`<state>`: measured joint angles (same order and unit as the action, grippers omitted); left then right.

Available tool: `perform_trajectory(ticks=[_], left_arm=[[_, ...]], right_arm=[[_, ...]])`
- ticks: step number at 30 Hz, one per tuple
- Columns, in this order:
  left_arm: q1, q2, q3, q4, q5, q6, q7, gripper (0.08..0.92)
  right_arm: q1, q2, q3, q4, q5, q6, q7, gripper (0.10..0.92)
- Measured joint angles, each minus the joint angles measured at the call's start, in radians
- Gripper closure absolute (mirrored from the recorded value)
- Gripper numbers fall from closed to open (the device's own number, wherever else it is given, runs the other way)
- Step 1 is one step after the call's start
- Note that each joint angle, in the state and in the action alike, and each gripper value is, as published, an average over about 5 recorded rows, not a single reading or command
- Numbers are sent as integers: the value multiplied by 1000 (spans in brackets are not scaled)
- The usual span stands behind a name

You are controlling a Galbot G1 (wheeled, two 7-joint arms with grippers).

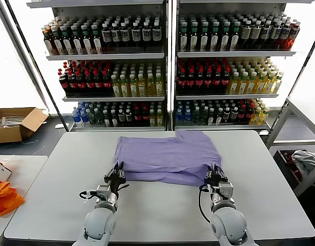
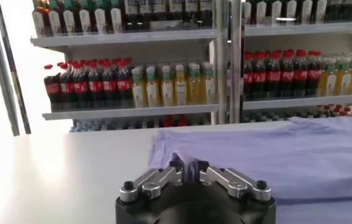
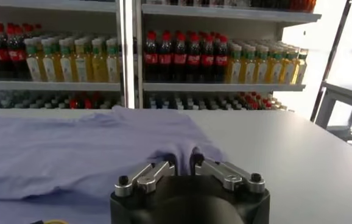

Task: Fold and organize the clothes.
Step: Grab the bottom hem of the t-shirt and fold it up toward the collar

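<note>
No writing can be read anywhere: the bottle labels on the shelves (image 1: 167, 56) are only bands of colour, and the shirt (image 1: 167, 156) shows plain lavender, no print on the upper side.

The shirt lies folded on the counter (image 1: 157, 205), towards its far middle, one sleeve poking out at the far edge. The left hand (image 1: 115, 177) sits at the shirt's near left corner, the right hand (image 1: 216, 178) at its near right corner. In both wrist views a small pinch of lavender fabric stands up between the fingertips, so each hand has the shirt's edge between its fingers; how firmly, or whether it is taking hold or letting go, cannot be told.

Only the head view takes in the whole shirt, both arms, the cardboard box (image 1: 16, 124) on the floor to the left, an orange cloth (image 1: 4, 197) on a side table, and a pale cloth heap (image 1: 305, 160) at the right. The wrist views alone show the fabric bunched at the fingers (image 2: 177, 163) and the linkages behind them.
</note>
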<state>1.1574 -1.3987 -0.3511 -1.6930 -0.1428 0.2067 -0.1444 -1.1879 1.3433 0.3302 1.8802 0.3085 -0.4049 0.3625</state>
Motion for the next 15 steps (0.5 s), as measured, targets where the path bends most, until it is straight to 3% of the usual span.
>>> perform_trajectory(ticks=[10,15], left_arm=[[29,-1,-6,-52,9,24,-17,278],[46,-7,-8,-73,18,38,-20,185]], right_arm=[[0,7,23,19,101,37,65,266],[3,4,35,30,146,58,89,206]])
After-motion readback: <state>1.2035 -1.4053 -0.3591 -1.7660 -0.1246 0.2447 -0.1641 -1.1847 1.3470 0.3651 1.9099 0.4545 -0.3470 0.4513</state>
